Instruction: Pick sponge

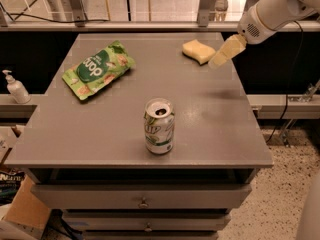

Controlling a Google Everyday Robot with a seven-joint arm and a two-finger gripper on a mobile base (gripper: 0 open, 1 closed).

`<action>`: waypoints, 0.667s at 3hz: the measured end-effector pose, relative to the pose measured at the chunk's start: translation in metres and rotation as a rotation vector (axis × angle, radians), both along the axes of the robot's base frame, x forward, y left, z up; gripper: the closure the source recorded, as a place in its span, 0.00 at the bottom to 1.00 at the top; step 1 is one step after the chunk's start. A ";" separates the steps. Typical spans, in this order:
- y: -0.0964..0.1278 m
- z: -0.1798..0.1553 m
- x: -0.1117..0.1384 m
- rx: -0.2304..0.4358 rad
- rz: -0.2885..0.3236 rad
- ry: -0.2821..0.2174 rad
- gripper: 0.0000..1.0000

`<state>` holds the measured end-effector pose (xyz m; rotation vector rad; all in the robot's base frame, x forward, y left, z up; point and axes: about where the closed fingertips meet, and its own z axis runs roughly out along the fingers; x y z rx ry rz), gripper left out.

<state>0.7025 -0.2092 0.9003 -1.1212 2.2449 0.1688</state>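
Observation:
The sponge (198, 51), a small pale yellow foam block with wavy sides, lies on the grey table (100, 129) at the far right. My gripper (218, 60) comes in from the upper right on a white arm. Its flat pale yellow fingers (227, 50) point down and left, with the tips just right of the sponge and slightly above the table top.
A green snack pouch (98, 68) lies at the far left of the table. An open soda can (159, 126) stands upright near the front middle. A soap dispenser (15, 87) stands on a ledge to the left. Drawers sit below the table top.

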 end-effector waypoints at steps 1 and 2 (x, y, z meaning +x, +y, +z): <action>0.011 -0.016 0.030 0.052 -0.013 0.005 0.00; 0.017 -0.031 0.059 0.078 -0.033 0.007 0.00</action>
